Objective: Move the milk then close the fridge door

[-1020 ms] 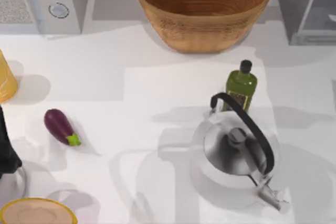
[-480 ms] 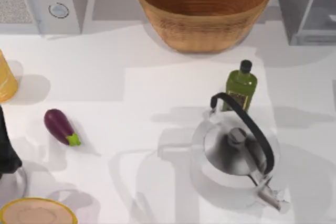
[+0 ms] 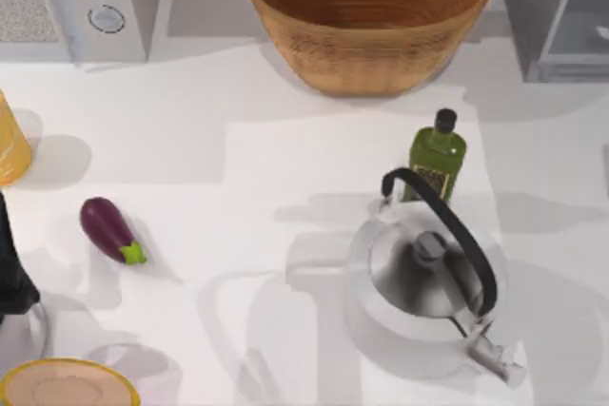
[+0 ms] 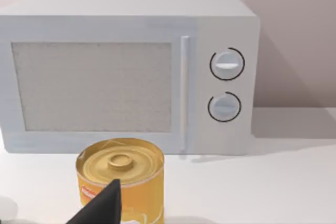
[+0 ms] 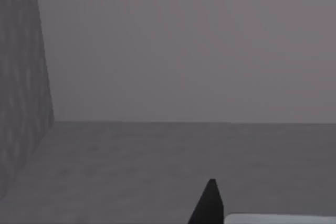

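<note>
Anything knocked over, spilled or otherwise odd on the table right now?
Nothing stands out. The oil bottle stands upright behind the kettle, the eggplant lies on the table's left, and the basket sits upright at the back. The fridge door at the back right is open. No spill shows.

Kitchen counter: microwave (image 4: 126, 72), kettle (image 3: 428, 278), fridge (image 3: 557, 11).
</note>
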Controlling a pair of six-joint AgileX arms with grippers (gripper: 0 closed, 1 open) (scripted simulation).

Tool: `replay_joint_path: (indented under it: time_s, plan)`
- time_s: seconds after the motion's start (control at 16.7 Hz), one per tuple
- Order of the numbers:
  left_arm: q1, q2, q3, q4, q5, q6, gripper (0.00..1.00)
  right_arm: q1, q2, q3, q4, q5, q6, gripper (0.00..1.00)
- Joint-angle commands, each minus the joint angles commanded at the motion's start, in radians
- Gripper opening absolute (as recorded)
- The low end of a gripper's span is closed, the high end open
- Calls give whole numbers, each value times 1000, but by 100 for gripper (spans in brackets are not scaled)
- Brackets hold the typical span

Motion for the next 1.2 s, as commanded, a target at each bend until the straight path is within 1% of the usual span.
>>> replay_joint_path:
  time_s: [0.42,0.48,1.2]
  plan:
    - [0,0,0,0,0,0,100,0,0,0,0,0,0,98]
    - [0,0,0,0,0,0,100,0,0,0,0,0,0,100]
    - [0,0,0,0,0,0,100,5,-30,-18,-15,1,1,100]
